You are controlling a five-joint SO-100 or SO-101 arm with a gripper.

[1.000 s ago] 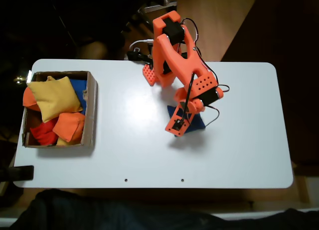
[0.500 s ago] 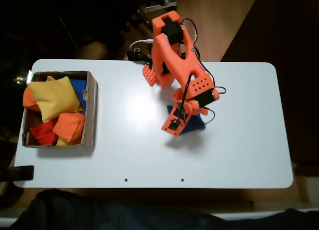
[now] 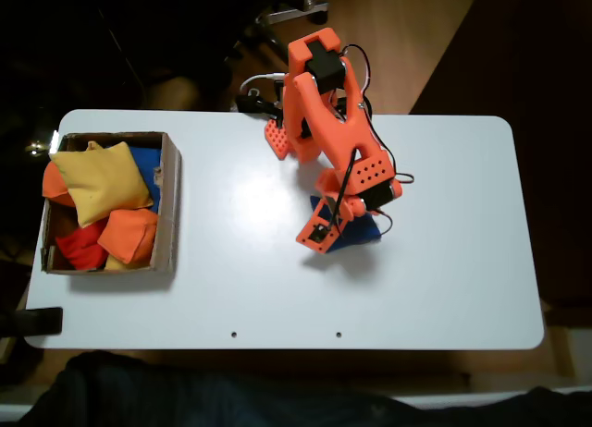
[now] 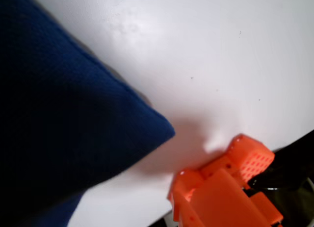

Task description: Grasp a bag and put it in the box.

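The royal-blue bag [image 3: 363, 231] lies under the orange arm, right of the table's middle in the fixed view. My gripper [image 3: 326, 225] sits over its left part, wide open, with the fingertips hidden beneath the wrist. In the wrist view the bag [image 4: 64, 114] looms close on the left, its pointed corner raised off the white table with a shadow under it. The brown cardboard box [image 3: 170, 205] stands at the table's left end, well apart from my gripper.
Inside the box lie a yellow bag [image 3: 100, 179], an orange bag [image 3: 128, 233], a red bag [image 3: 81, 247] and a strip of another blue one [image 3: 146, 168]. The arm's base [image 4: 221, 197] stands at the table's far edge. White table [image 3: 444, 279] surrounds the bag.
My gripper head has shifted a little to the left over the blue bag, and the arm has swung with it. The bag's outline on the table has barely moved.
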